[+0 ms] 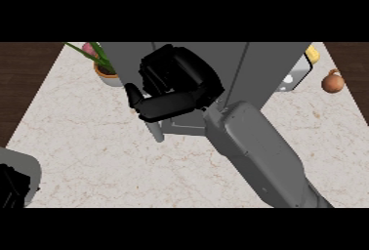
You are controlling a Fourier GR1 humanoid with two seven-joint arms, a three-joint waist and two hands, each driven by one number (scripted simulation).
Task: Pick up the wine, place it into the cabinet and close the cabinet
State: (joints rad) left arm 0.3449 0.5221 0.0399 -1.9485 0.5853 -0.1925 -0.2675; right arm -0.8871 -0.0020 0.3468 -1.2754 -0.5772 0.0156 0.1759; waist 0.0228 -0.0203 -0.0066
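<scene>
The grey cabinet [252,68] stands at the back middle of the counter. My right hand [176,88] lies over its left front, with the forearm reaching up from the lower right. The fingers [173,107] are bent and curled in, and the thumb [133,96] is spread apart from them. Nothing shows in the hand. Just below the fingers are a slim grey handle [155,132] and a door edge [184,128]. The hand and arm hide the cabinet's opening, and no wine bottle is in sight. My left hand [13,188] rests at the lower left edge.
A potted plant [106,68] with a pink flower stands left of the cabinet. A brown round object [331,82] and a yellow item [311,51] sit at the back right, beside a grey panel [294,73]. The marble counter [108,166] ends in dark wood at both sides.
</scene>
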